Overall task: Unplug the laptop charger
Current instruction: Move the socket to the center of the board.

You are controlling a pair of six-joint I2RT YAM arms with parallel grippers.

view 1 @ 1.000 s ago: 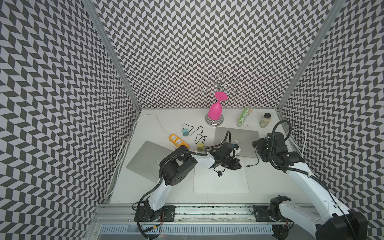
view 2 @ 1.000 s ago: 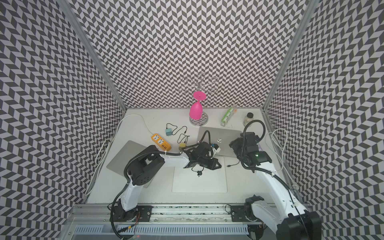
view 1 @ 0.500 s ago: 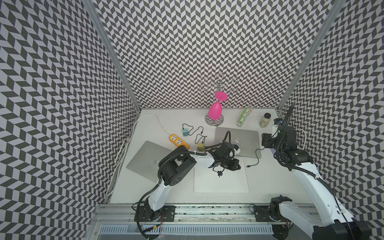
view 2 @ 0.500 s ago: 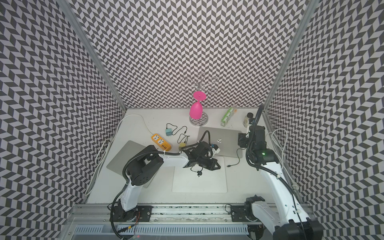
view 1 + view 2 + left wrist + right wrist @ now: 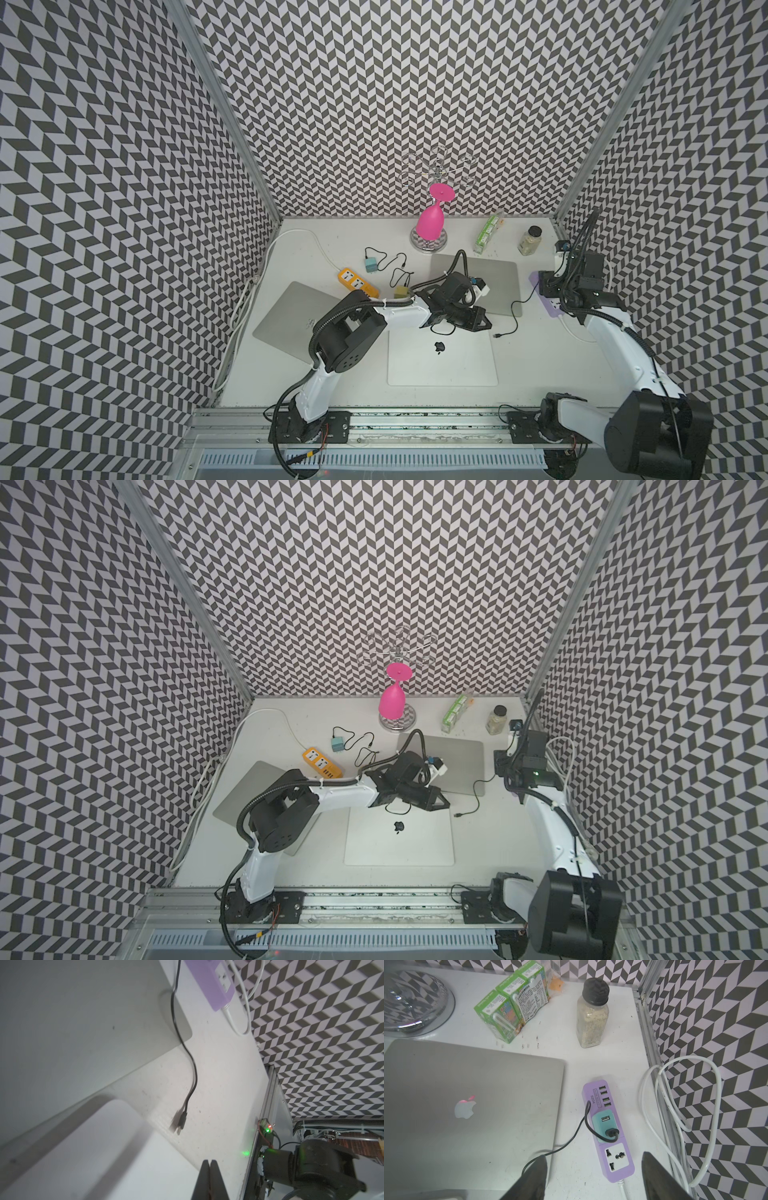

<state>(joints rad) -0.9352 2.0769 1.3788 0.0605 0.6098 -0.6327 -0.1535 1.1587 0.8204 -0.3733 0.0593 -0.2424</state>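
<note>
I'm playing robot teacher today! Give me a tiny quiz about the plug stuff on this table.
1. True or false: the teal charger is plugged into the purple power strip.
2. Pick one. The right gripper is: A) shut on a bottle, B) open, by the power strip, C) holding a laptop.
3. Fill in: the left gripper is ____ (open or shut).

Key: 1 true; 2 B; 3 shut.
</note>
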